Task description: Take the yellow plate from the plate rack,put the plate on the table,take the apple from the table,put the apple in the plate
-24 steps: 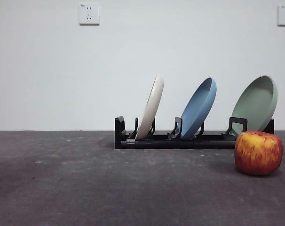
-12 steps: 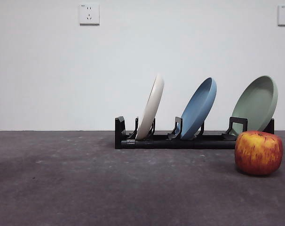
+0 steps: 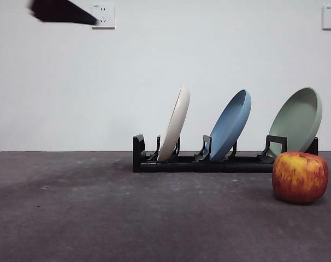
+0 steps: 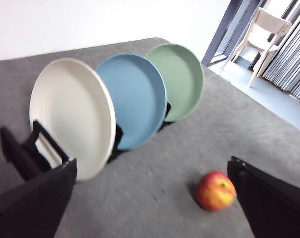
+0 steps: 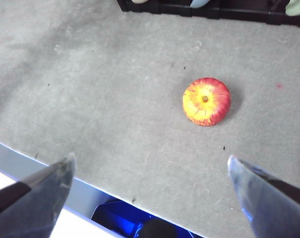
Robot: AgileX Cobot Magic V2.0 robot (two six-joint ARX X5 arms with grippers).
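**Plates racked, apple on table, both grippers spread and empty**

Front view, left to right. I see a black arm tip (image 3: 61, 11) at the top left corner, high above everything and overlapping a wall socket (image 3: 103, 16); it holds nothing. I cannot tell from this view alone which arm it is.

On the table (image 3: 100, 218), the plate rack (image 3: 204, 162) stands at the back near the wall. Its leftmost slot is bare. Next comes the yellow plate (image 3: 175, 126), on edge and leaning right, seated in its holder. Then the blue plate (image 3: 231, 125), then the sage-green plate (image 3: 297, 120), both tilted the same way.

The apple (image 3: 300, 177) sits on the table in front of the rack's right end, apart from it, below the green plate.

Left wrist view: the left gripper (image 4: 152, 198) has its jaws wide apart, nothing between them. It looks down on the pale plate's face, with the apple on the table between the jaws but well beyond them.

Right wrist view: the right gripper (image 5: 150, 198) is likewise spread and empty, above the table's near edge, the apple ahead of it and untouched.
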